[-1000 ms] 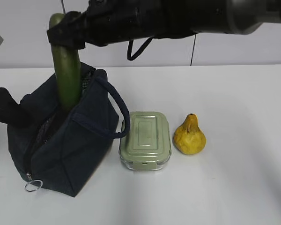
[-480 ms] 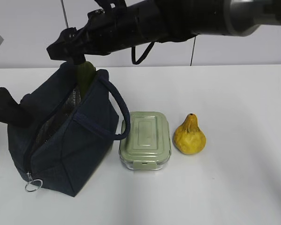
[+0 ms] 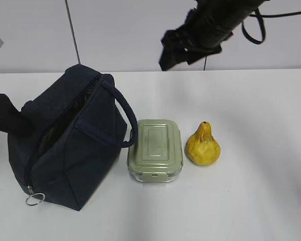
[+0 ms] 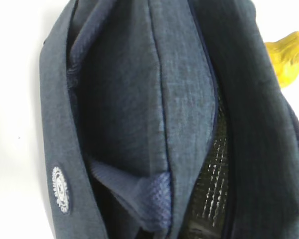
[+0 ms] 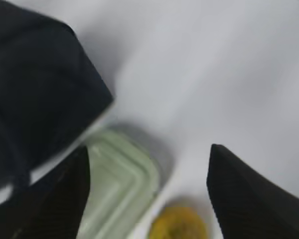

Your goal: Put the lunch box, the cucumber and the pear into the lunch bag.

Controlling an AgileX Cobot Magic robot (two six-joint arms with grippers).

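Note:
The navy lunch bag (image 3: 75,150) stands open at the left; its silvery lining shows in the left wrist view (image 4: 214,164). The cucumber is hidden from view. The sage-lidded lunch box (image 3: 155,149) lies beside the bag, and the yellow pear (image 3: 203,145) lies to its right. My right gripper (image 3: 173,57) is open and empty, high above the table behind the lunch box. Its wrist view shows the lunch box (image 5: 119,194), the pear (image 5: 177,224) and the bag (image 5: 35,99) below. My left gripper (image 3: 7,120) is at the bag's left side, with the fabric bunched at it (image 4: 159,199); its fingers are hidden.
The bag's loop handle (image 3: 125,120) hangs toward the lunch box. A metal ring pull (image 3: 34,199) lies at the bag's front corner. The white table (image 3: 261,175) reaches to a pale wall behind.
The cucumber has gone down into the bag and out of sight. My right gripper has let it go and swung right, away from the bag. The left arm has not moved.

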